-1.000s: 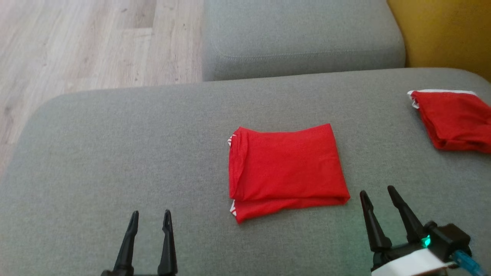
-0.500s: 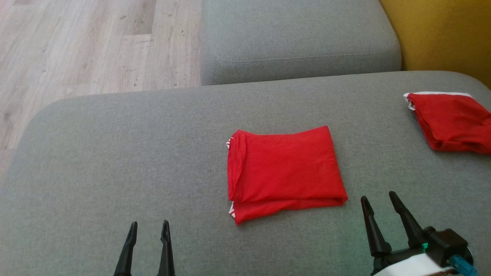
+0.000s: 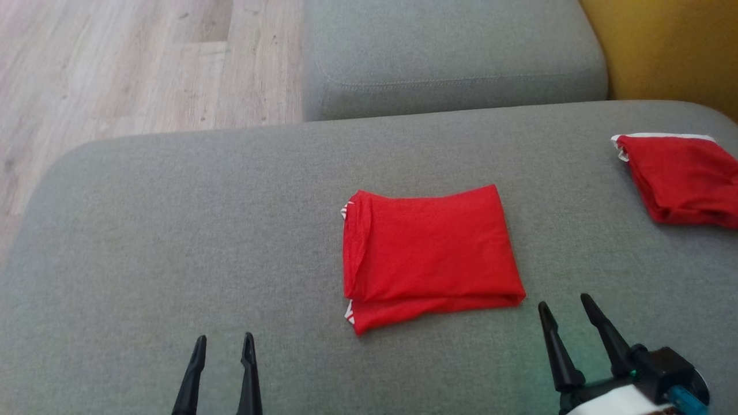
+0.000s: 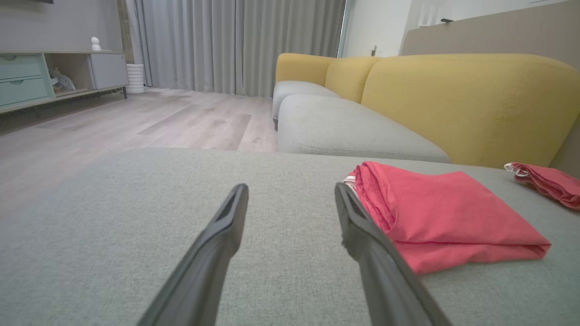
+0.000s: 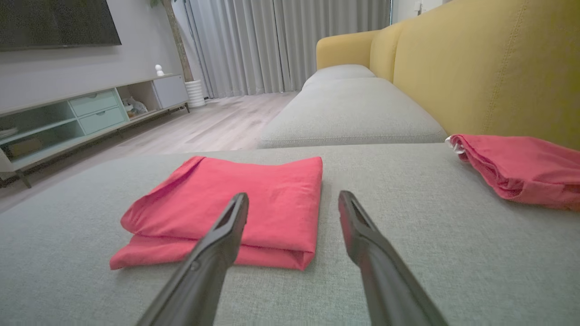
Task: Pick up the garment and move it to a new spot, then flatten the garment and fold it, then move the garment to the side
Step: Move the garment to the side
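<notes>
A red garment (image 3: 429, 253) lies folded into a neat rectangle in the middle of the grey sofa cushion (image 3: 173, 230); it also lies ahead in the left wrist view (image 4: 444, 213) and the right wrist view (image 5: 235, 203). My left gripper (image 3: 223, 341) hovers open near the cushion's front edge, well left of the garment, with nothing between its fingers (image 4: 226, 226). My right gripper (image 3: 566, 305) is open and empty too, just off the garment's front right corner.
A second folded red garment (image 3: 683, 178) lies at the cushion's far right edge (image 5: 521, 172). Another grey seat cushion (image 3: 450, 55) adjoins at the back, with the yellow backrest (image 3: 669, 46) to the right. Wooden floor (image 3: 115, 63) lies beyond the cushion's left edge.
Both grippers have drawn back a little toward the front edge, still open. The garment lies as before; the slight shifts of the picture come from the camera.
</notes>
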